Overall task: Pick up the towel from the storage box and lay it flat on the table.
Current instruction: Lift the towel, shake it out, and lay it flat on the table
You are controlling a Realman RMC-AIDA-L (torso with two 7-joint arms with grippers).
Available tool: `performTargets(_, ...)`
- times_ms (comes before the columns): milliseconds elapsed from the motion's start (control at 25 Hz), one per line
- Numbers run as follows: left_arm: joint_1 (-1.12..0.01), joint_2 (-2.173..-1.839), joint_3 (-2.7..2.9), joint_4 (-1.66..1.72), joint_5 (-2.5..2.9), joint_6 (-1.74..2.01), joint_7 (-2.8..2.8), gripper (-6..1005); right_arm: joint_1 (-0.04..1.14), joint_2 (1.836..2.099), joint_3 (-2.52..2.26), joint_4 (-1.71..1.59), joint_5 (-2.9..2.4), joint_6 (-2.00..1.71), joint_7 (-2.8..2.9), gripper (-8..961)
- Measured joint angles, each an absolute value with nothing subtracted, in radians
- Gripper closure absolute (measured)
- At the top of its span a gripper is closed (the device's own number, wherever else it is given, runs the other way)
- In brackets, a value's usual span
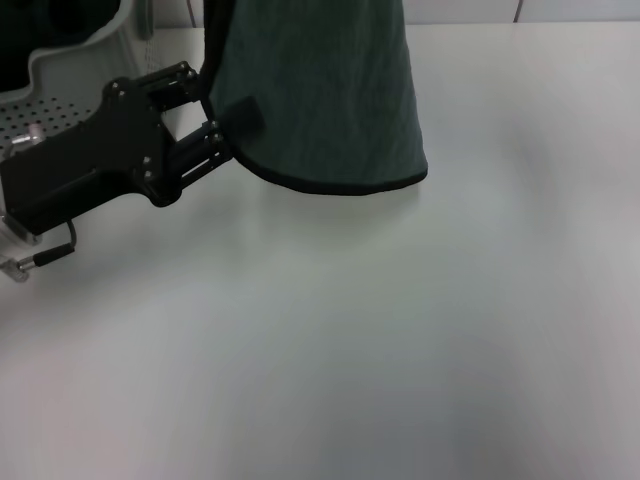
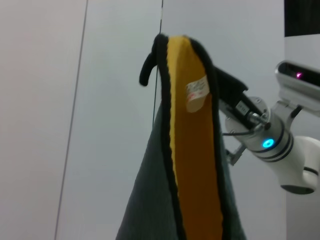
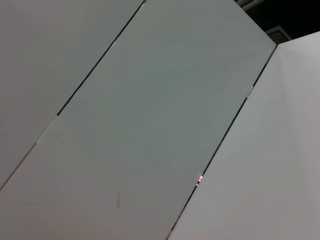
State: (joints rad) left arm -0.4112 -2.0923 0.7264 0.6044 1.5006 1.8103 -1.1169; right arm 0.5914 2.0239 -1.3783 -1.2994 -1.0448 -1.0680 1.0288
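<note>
Just off my left gripper fingertips hangs the towel, dark green with a darker stitched hem, draped in a cone above the table; whether its lower edge touches the white top, I cannot tell. My left fingers are spread, one either side of the towel's near edge. Behind my left gripper sits the storage box, perforated, pale grey-green. In my left wrist view the towel shows a yellow inner face, a white label and a dark loop at its top, with my right gripper pinching it there.
</note>
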Motion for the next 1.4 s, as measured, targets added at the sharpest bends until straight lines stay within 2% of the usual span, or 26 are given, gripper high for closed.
performTargets(600, -0.412, -2.087, 0.744, 0.603, 1.512, 1.833, -1.139, 571, 0.575, 2.024, -1.376, -1.309, -1.043, -1.071, 1.017, 951)
performTargets(920, -0.412, -2.08, 0.746, 0.603, 1.525, 1.833, -1.142, 714, 0.57, 2.026, -1.376, -1.309, -1.034, -1.091, 1.017, 951)
performTargets(1120, -0.417, -2.071, 0.746, 0.607, 1.554, 1.833, -1.148, 892, 0.563, 2.026, -1.376, -1.31, -1.02, -1.095, 1.017, 951)
performTargets(1280, -0.412, -2.069, 0.743, 0.619, 1.556, 1.833, -1.15, 941, 0.542, 2.025, -1.376, -1.314, -1.019, -1.095, 1.02, 951)
performTargets(1400, -0.397, -2.047, 0.739, 0.667, 1.498, 1.868, -1.186, 967, 0.514, 2.024, -1.377, -1.319, -1.018, -1.095, 1.028, 951)
